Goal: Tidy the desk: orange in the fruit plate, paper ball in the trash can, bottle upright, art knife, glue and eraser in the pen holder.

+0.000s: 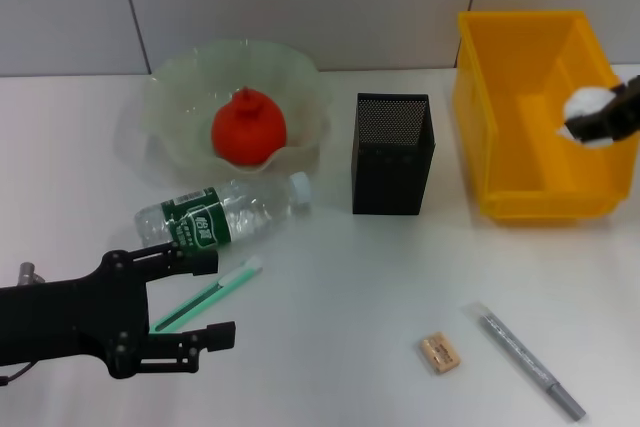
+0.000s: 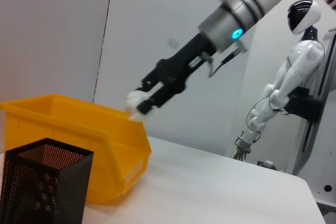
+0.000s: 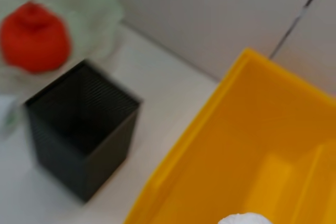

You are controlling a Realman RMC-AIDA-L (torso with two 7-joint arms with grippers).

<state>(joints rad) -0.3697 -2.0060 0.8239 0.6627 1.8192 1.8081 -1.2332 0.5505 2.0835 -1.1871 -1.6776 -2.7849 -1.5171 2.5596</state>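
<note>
The black left gripper (image 1: 205, 297) is sitting nearest the head camera at the white desk's (image 1: 340, 297) front left, its fingers standing apart, holding nothing. A green-and-white glue pen (image 1: 205, 297) is lying between them, partly hidden by the lower finger. Just behind, a clear plastic bottle with a green label (image 1: 222, 213) is lying on its side. The frosted green fruit plate (image 1: 180, 77) is holding the orange fruit (image 1: 249, 128). The black mesh pen holder (image 1: 393, 153) is showing nothing inside. The right gripper (image 2: 140, 98), cut off at the head view's right edge, is clamping the white paper ball (image 1: 588, 105) above the yellow plastic bin (image 1: 520, 47). A tan eraser (image 1: 440, 353) and grey art knife (image 1: 528, 360) are lying on the desk, front right.
</note>
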